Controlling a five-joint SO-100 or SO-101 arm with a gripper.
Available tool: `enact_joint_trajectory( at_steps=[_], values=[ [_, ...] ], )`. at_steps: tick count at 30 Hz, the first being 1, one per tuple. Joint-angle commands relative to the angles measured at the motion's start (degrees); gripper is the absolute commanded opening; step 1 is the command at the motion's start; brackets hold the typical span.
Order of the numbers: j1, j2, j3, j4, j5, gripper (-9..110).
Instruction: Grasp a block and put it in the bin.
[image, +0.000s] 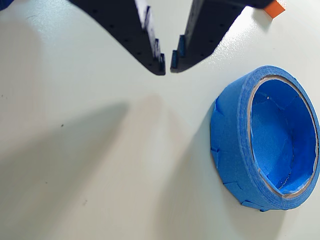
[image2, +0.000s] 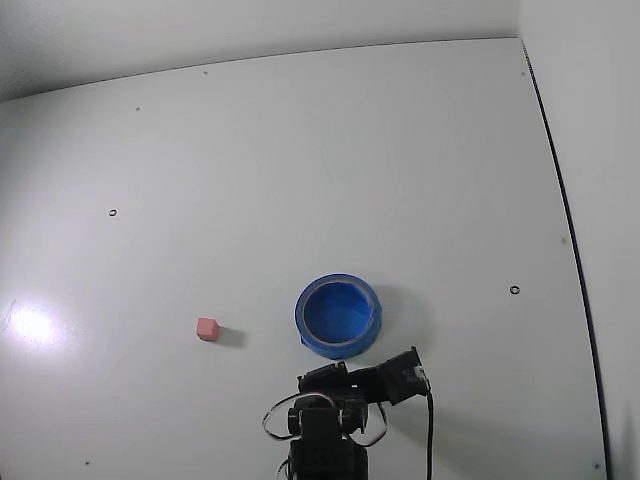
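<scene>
Arm folded low at bottom edge of fixed view, just below bin (image2: 339, 316). Wrist view: fingers (image: 168, 64) hang above bare counter (image: 75, 150), black tips nearly meeting, narrow gap, nothing held. One bin, round, blue, lighter rim, empty inside, right of fingers in wrist view. One block (image2: 207, 328), pink cube, on counter well left of bin in fixed view, apart from arm. No readable writing or labels.

Lighting's looking bright and even, a glare spot's blowing out the tabletop (image2: 300, 180) at the fixed view's left, and soft shadows are stretching across the wrist view.
</scene>
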Motion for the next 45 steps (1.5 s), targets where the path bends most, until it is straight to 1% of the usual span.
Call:
enact_joint_trajectory(
  at_steps=[1,24,26,28,31,34,37,41,45],
  values=[
    [-0.4,-0.2,-1.1,-0.4,-0.6,1],
    [-0.4,-0.3,-1.4,-0.6,-1.3,1],
    [-0.4,-0.3,-3.0,-0.6,-5.2,2],
    [-0.7,-0.2,-5.4,-0.6,-13.0,5],
    [-2.6,0.3,-9.1,-0.4,-25.7,13],
    [-6.4,-0.3,-12.7,-0.4,-36.4,22],
    [-11.3,-0.4,-17.4,-0.4,-43.2,27],
    [-19.7,-3.6,-25.0,-0.4,-43.9,27],
    [-26.2,-14.7,-32.0,-0.4,-41.3,28]
  ],
)
